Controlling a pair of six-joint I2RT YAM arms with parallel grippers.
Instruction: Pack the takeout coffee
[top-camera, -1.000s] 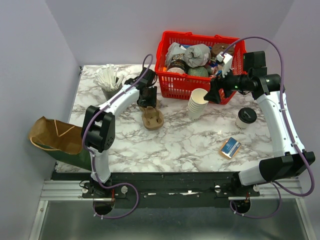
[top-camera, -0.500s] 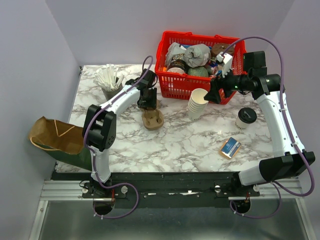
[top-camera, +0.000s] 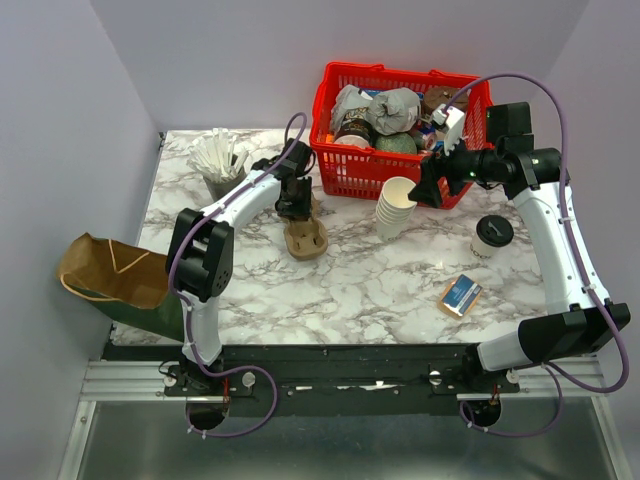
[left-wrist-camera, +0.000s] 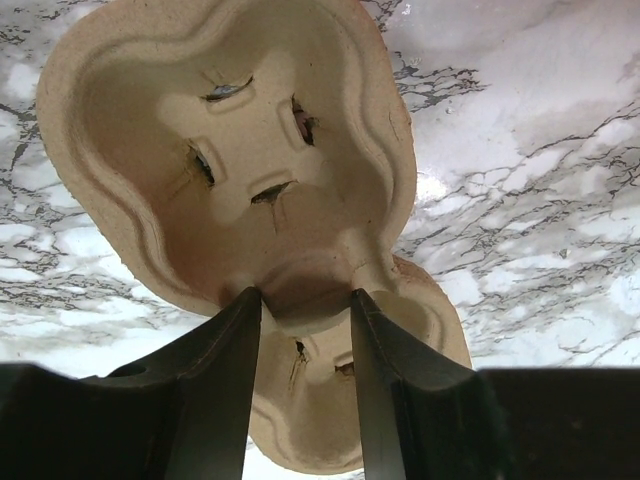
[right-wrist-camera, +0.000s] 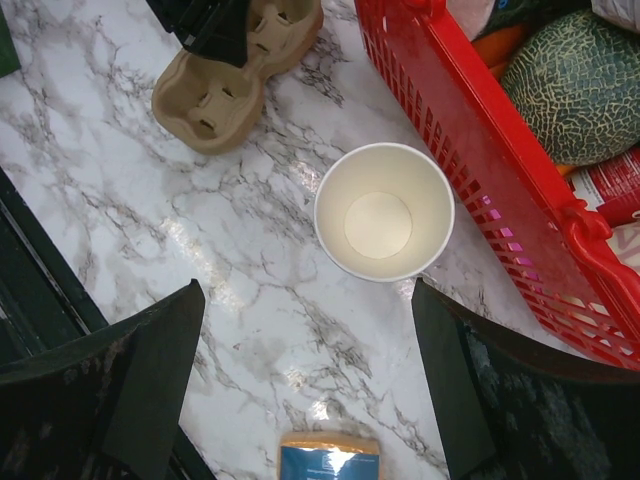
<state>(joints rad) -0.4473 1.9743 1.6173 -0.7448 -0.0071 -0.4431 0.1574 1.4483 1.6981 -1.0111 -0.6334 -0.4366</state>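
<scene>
Left gripper (left-wrist-camera: 305, 300) pinches cup carrier (left-wrist-camera: 250, 130); right gripper (right-wrist-camera: 305, 292) gapes above paper cups (right-wrist-camera: 385, 212).

Desk (top-camera: 370, 280): basket (top-camera: 360, 176) back centre; cup stack (top-camera: 396, 207) just before it; cup carrier (top-camera: 305, 238) left of stack; lidded cup (top-camera: 492, 235) right; small box (top-camera: 459, 295) before it; paper bag (top-camera: 110, 275) beyond left edge.

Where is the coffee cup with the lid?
Overhead, the lidded coffee cup stands on the right side of the table, between the paper cup stack and the right arm, just beyond the blue box.
</scene>
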